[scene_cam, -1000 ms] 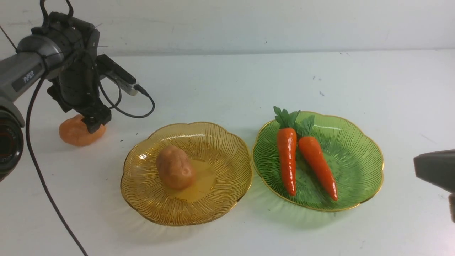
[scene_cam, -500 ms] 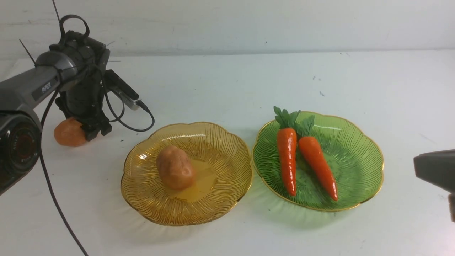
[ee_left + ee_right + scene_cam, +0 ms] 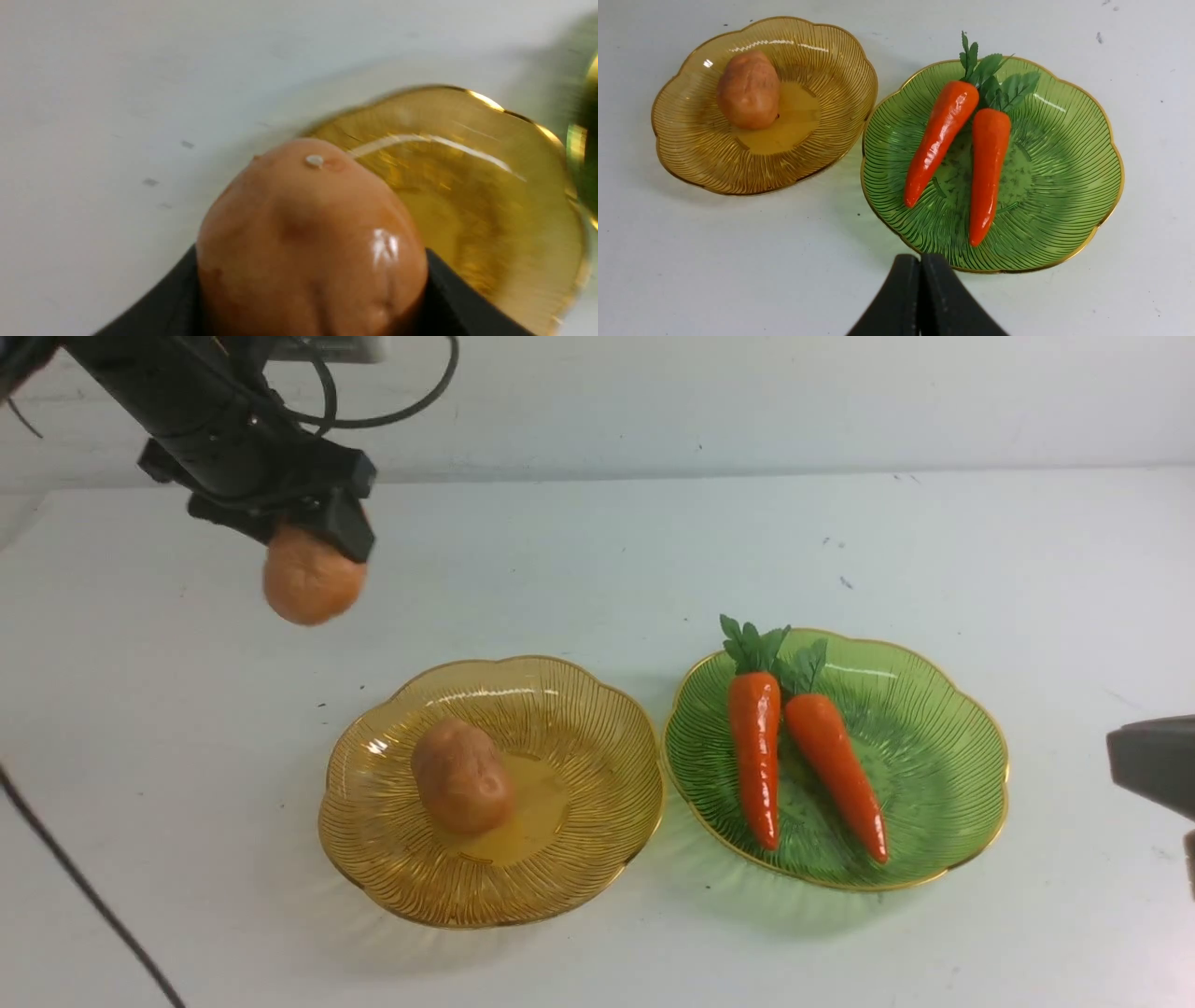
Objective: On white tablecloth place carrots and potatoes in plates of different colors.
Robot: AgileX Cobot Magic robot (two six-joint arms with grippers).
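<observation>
1. A plain white tablecloth (image 3: 597,551) covers the desk
2. An amber-yellow ribbed plastic plate (image 3: 579,728) with a gold rim sits near, left of centre; a matching green ribbed plastic plate (image 3: 934,747) sits just beside it on the right
3. The black left pincer (image 3: 313,537) grips a tan lumpy toy potato (image 3: 311,583) in the air, far-left of the amber plate
4. The right pincer (image 3: 920,263) is closed and empty, near right
5. Two glossy orange toy carrots (image 3: 754,756) lie side by side in the green plate
6. A second potato (image 3: 462,777) lies in the amber plate
</observation>
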